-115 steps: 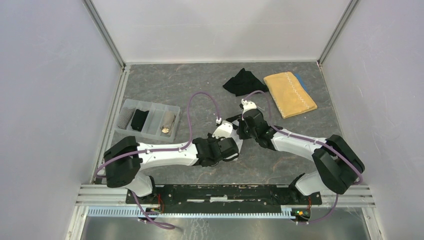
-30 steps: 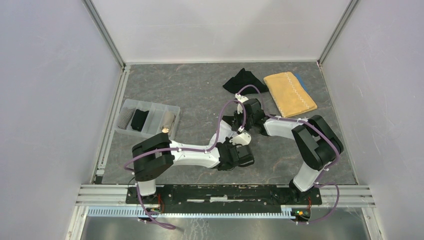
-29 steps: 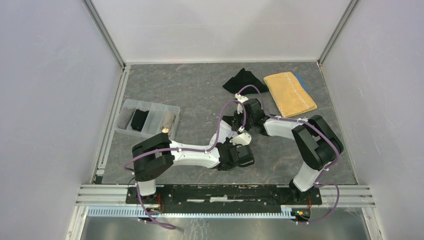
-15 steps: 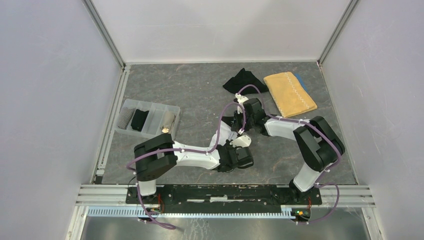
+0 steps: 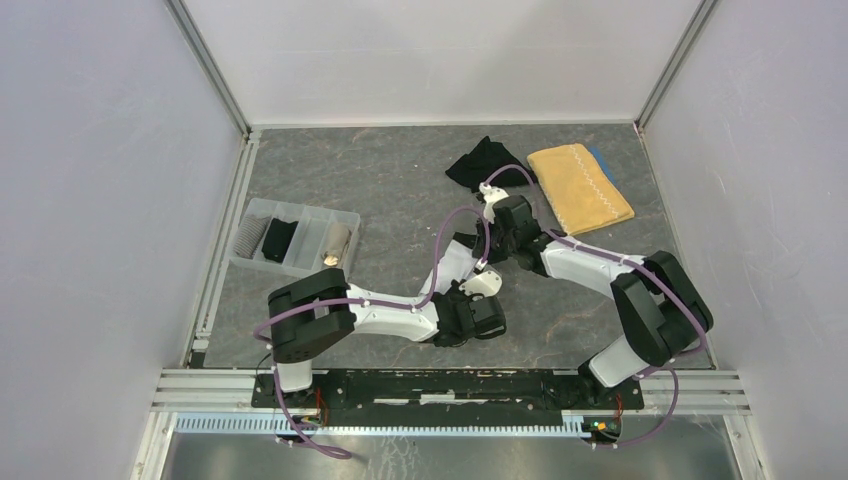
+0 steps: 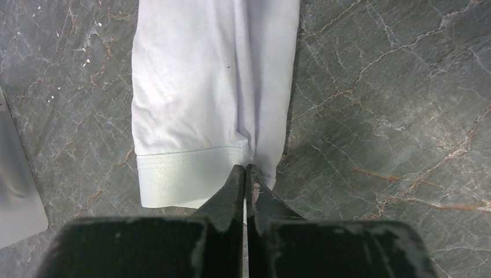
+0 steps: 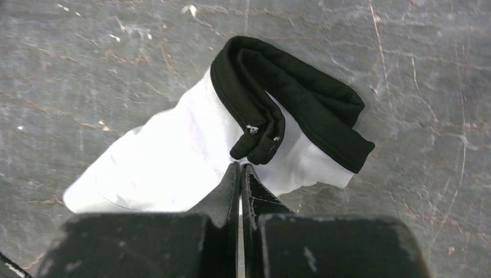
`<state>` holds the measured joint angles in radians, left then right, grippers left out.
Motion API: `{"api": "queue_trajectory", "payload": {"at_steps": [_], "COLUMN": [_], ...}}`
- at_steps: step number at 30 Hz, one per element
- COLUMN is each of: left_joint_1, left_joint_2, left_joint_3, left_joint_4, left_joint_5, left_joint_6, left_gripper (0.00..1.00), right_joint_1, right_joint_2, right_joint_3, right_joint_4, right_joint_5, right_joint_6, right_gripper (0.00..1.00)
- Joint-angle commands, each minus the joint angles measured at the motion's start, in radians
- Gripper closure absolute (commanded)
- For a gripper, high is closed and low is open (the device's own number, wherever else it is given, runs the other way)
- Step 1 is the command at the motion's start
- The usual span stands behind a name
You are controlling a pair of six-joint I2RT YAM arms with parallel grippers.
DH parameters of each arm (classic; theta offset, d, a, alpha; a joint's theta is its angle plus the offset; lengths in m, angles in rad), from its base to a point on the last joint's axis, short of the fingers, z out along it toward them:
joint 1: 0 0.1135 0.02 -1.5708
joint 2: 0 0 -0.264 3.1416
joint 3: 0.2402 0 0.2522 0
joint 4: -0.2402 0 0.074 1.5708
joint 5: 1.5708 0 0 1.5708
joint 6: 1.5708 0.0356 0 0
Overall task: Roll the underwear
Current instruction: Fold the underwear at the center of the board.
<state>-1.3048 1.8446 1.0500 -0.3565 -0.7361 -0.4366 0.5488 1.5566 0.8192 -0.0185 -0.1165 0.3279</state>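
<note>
Underwear (image 6: 202,104), white, lies flat at mid-table (image 5: 380,190), spanning both grippers. Left gripper (image 6: 244,171) is closed, its tips apparently pinching the hem (image 6: 185,171). Right gripper (image 7: 240,169) is closed on the white cloth just below the black waistband (image 7: 289,110). Change noted: right arm (image 5: 590,270) has shifted slightly away from the left, drawing the cloth straight. Judgement: garment laid out, rolling not yet begun

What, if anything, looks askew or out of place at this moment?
The white underwear lies mostly flat, but its black waistband is bunched and doubled over at one end rather than lying straight. At the far side, a black garment sits crumpled beside the yellow towel. Nothing looks damaged or spilled.
</note>
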Motion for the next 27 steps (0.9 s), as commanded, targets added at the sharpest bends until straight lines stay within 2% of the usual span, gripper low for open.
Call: {"api": "queue_trajectory", "payload": {"at_steps": [1, 14, 27], "left_joint_1": [0.000, 0.000, 0.000], "left_joint_2": [0.051, 0.062, 0.061], "left_joint_3": [-0.043, -0.036, -0.039], "left_joint_4": [-0.013, -0.012, -0.011], "left_joint_5": [0.089, 0.096, 0.099], "left_joint_6": [-0.001, -0.005, -0.006], "left_gripper": [0.98, 0.98, 0.98], "right_joint_1": [-0.002, -0.003, -0.003], "right_joint_2": [-0.024, 0.016, -0.075], "right_joint_3": [-0.031, -0.071, -0.054], "right_joint_4": [-0.037, -0.044, -0.090], "right_joint_5": [0.091, 0.142, 0.196], "right_joint_6": [-0.007, -0.013, -0.026], "right_gripper": [1.00, 1.00, 0.69]}}
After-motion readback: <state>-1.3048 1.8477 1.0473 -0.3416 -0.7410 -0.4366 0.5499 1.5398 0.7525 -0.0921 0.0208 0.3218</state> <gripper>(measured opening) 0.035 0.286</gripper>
